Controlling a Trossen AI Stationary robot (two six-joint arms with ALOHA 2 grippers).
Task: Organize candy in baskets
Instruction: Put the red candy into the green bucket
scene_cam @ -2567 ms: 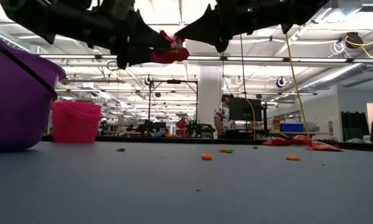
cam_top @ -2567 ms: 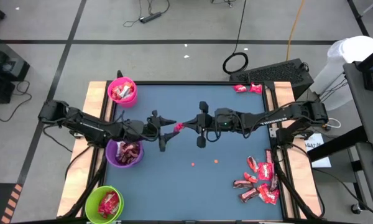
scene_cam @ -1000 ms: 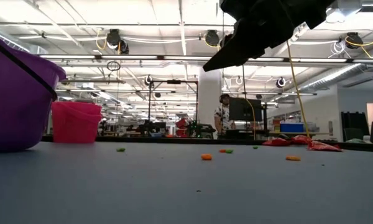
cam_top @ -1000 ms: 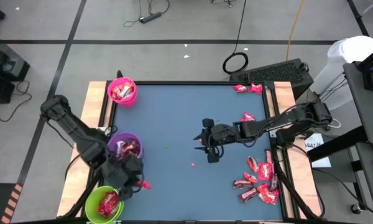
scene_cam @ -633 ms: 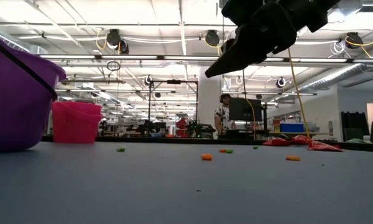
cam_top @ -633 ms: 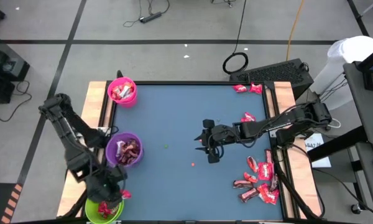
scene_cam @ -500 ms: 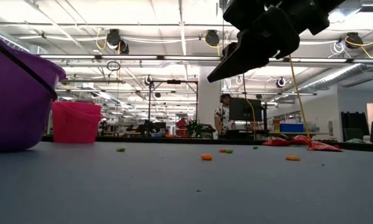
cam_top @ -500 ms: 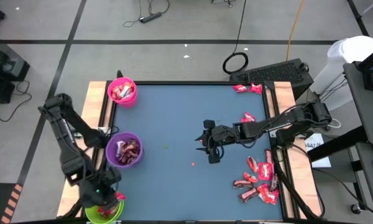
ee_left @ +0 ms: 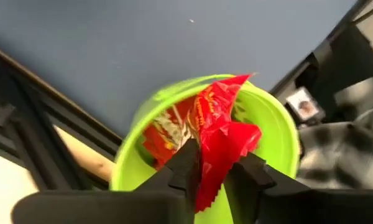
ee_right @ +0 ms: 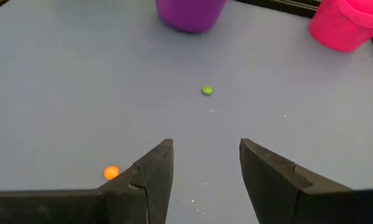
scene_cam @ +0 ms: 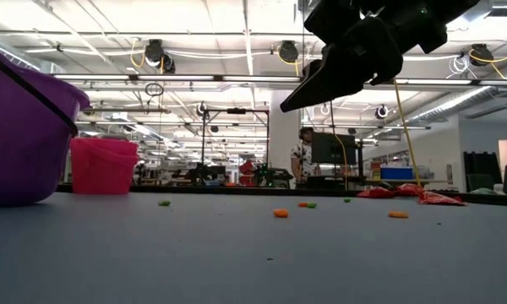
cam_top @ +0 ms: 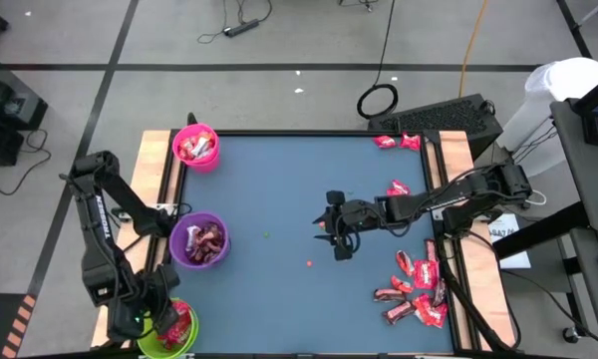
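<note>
The tabletop (cam_top: 279, 189) carries three baskets along its left side: pink (cam_top: 195, 146), purple (cam_top: 200, 241), green (cam_top: 169, 334); loose candy (cam_top: 416, 289) lies in a heap near the right edge; the right end effector (cam_top: 339, 226) hovers mid-table, fingers apart, empty; the left end effector (ee_left: 214, 177) holds a red candy (ee_left: 221, 127) over the green basket.

Overhead, table-level (room-facing) — two wrists.

bright, even light from ceiling lamps (scene_cam: 156, 52) glaring in the upper left of the low view; the green tub (ee_left: 280, 130) and red wrapper (ee_left: 221, 134) are blurred.
</note>
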